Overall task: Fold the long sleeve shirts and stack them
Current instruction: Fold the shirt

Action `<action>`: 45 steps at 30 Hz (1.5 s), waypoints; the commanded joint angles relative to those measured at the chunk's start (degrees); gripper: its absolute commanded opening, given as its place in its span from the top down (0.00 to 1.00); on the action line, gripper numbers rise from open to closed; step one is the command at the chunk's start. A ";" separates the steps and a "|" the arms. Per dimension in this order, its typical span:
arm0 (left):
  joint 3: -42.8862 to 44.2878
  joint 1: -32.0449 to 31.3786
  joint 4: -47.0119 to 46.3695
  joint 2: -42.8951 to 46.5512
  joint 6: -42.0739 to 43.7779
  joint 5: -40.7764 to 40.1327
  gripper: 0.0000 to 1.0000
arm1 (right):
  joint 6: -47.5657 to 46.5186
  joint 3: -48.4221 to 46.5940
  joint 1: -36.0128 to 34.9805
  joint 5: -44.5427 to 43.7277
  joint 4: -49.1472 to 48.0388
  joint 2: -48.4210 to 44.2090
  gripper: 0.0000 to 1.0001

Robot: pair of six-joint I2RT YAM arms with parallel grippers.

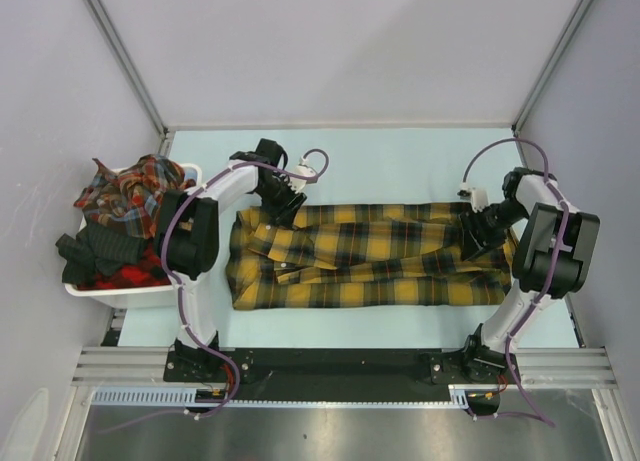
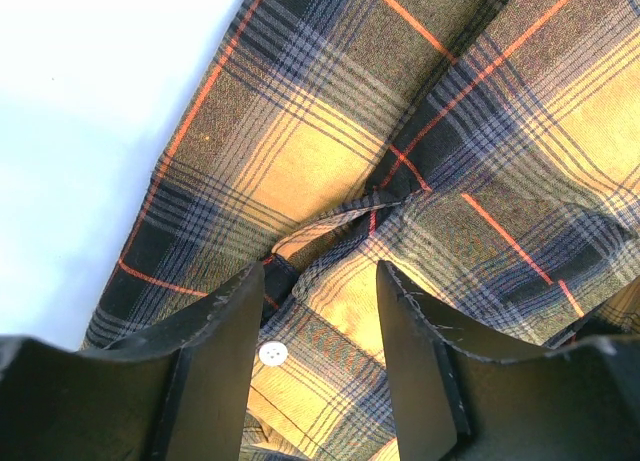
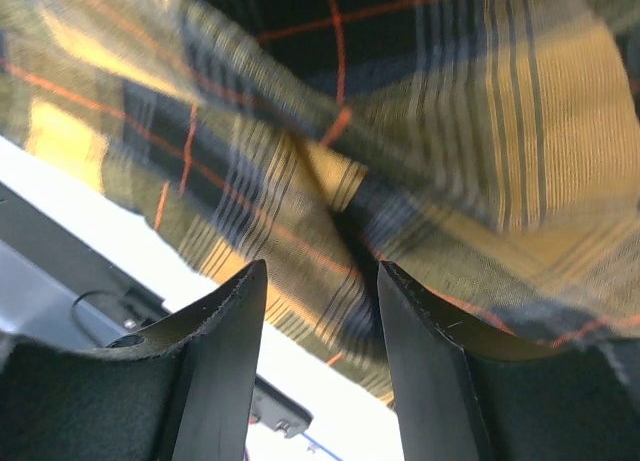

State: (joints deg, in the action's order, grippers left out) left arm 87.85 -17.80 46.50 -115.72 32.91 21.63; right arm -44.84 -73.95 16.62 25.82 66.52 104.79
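Grip: I judged each pinch should take every layer of the yellow shirt [image 1: 360, 256] evenly, with both ends lifting together.
Axis: it lay flat mid-surface [image 1: 380, 161], its long axis running 9 to 3 o'clock, collar toward 3.
Left: my left fingers [image 2: 212, 371] stood open over the hem end, holding nothing.
Right: my right fingers [image 3: 212, 371] stood open over the collar end, empty.

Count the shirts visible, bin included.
3 at least. Mustard-yellow shirt spread flat mid-table; a red-toned plaid shirt heaped atop the white bin at left; a brighter red plaid at the bin's near edge. Dark fabric there may hide more.
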 commanded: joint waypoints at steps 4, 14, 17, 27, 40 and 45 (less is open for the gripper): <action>-1.02 0.40 -0.62 3.66 0.05 0.17 0.45 | -0.16 2.94 -2.56 -0.43 -7.63 1.64 0.50; -2.51 1.54 -1.41 3.40 -0.56 -0.18 0.53 | 1.07 -7.60 -5.28 -2.79 -7.55 5.95 1.00; -2.77 2.24 -2.02 3.48 -1.00 -0.27 0.55 | 1.51 -9.11 -5.72 -3.85 -7.72 6.83 1.00; -0.58 2.25 -2.38 2.96 0.31 -2.20 0.42 | 8.71 -5.76 0.16 -5.70 -6.58 -1.06 0.55; 13.75 1.63 2.01 -8.64 7.17 -8.44 0.38 | 18.03 2.42 -3.87 -13.60 -19.57 0.05 0.61; 11.30 4.00 5.79 -8.47 9.02 -8.36 0.49 | 17.95 -7.75 -9.14 -19.23 -23.89 12.51 0.66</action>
State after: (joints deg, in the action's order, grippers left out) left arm 99.85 -15.59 48.47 -125.03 39.18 13.63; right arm -27.31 -74.91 10.92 11.75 51.79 110.37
